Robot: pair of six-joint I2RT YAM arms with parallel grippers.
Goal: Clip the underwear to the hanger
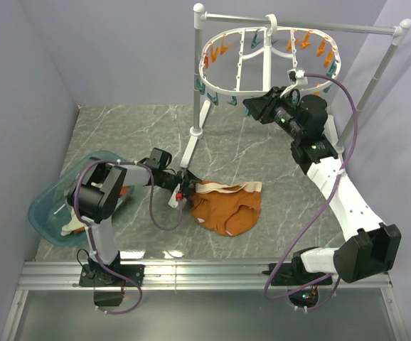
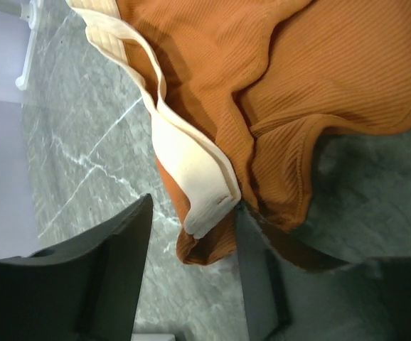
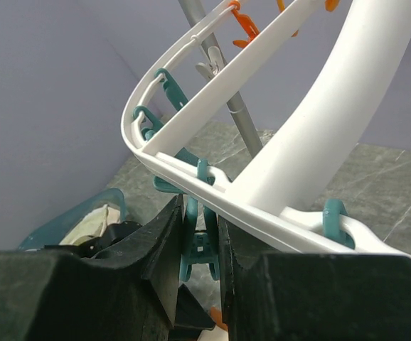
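Note:
The rust-orange underwear (image 1: 227, 207) with a cream waistband lies crumpled on the marble table. My left gripper (image 1: 182, 190) is low at its left edge. In the left wrist view the jaws (image 2: 191, 266) are open, with the cream waistband corner (image 2: 207, 202) and a fold of orange fabric (image 2: 312, 85) between the fingertips. The white oval hanger (image 1: 235, 87) hangs from the rail at the back. My right gripper (image 1: 257, 106) is at its front rim, shut on a teal clothespin (image 3: 202, 245) that hangs under the rim (image 3: 191, 174).
A teal basin (image 1: 43, 213) with other garments sits at the left, beside the left arm. The grey-white pole stand (image 1: 197, 85) rises behind the underwear, its foot (image 1: 188, 156) close to my left gripper. Purple walls close in on both sides.

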